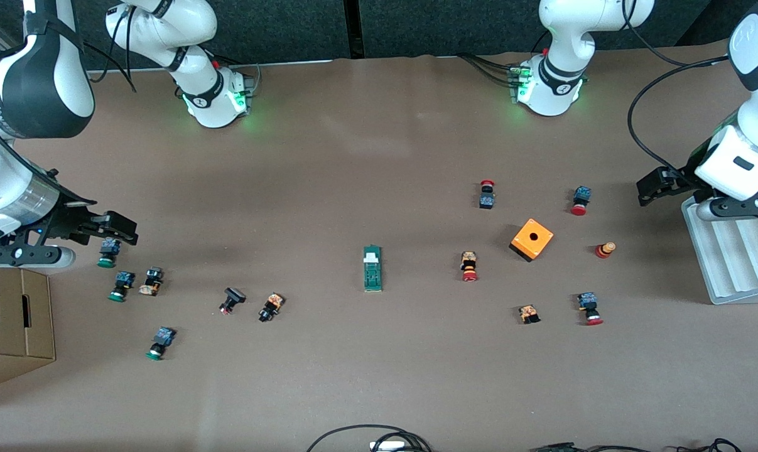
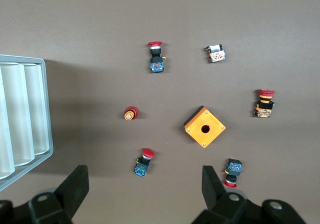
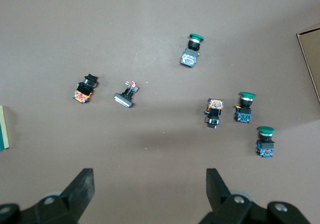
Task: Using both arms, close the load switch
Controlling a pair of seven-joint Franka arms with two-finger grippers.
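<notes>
1. Cables (image 1: 369, 436) trail along the table edge closest to the front camera, well apart from anything we need.
2. We spot the load switch (image 1: 372, 269) lying alone mid-table, its white sliding piece at the end farther from the front camera; nothing touches it. Only its tip shows at the edge of the right wrist view (image 3: 3, 129).
3. We have the right gripper (image 1: 112, 229) hanging over the green-capped push buttons (image 1: 122, 284) at the right arm's end of the table, jaws spread wide and holding nothing.
4. We find the left gripper (image 1: 652, 187) just beside the grey tray (image 1: 730, 263) at the left arm's end, also gaping wide and empty, with the orange cube (image 1: 531, 239) and red-capped push buttons (image 1: 469, 266) between it and the switch.
5. Our read: neither arm has begun its reach, so the task is barely started.
6. To do this well, we would judge that one claw should pinch the green body across its narrow sides to steady it, while the other presses the white slider along the block's length, squarely, so the switch doesn't skid or twist.
7. We'd route both arms high over the scattered buttons.
</notes>
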